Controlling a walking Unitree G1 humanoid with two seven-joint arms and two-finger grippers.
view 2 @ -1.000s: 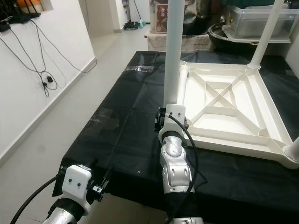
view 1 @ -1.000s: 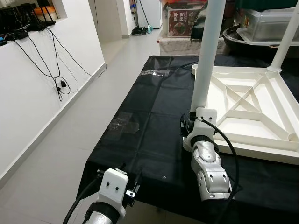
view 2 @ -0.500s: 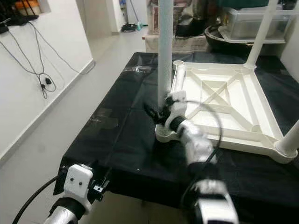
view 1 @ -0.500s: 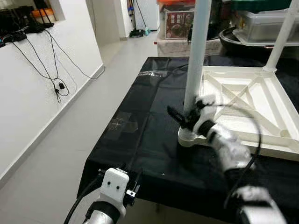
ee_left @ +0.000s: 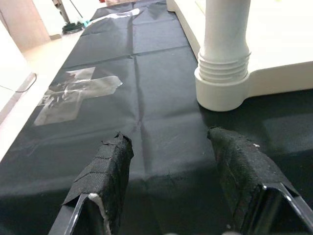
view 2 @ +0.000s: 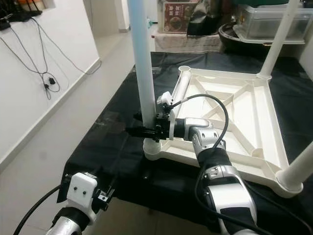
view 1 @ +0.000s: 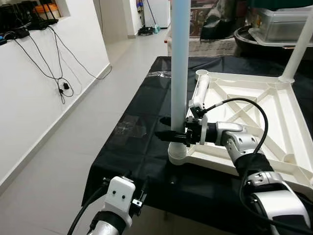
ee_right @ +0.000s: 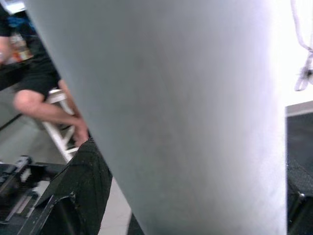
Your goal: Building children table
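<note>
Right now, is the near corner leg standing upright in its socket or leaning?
Upright. The leg rises straight from the corner socket of the upturned tabletop, with the right pincer around it.

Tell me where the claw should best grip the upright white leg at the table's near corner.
Low on the leg, just above its ribbed collar, coming in level from the tabletop side, as the right claw does. The tube is round, smooth and vertical, so fingers straddling it near the socket probably steady it best.
</note>
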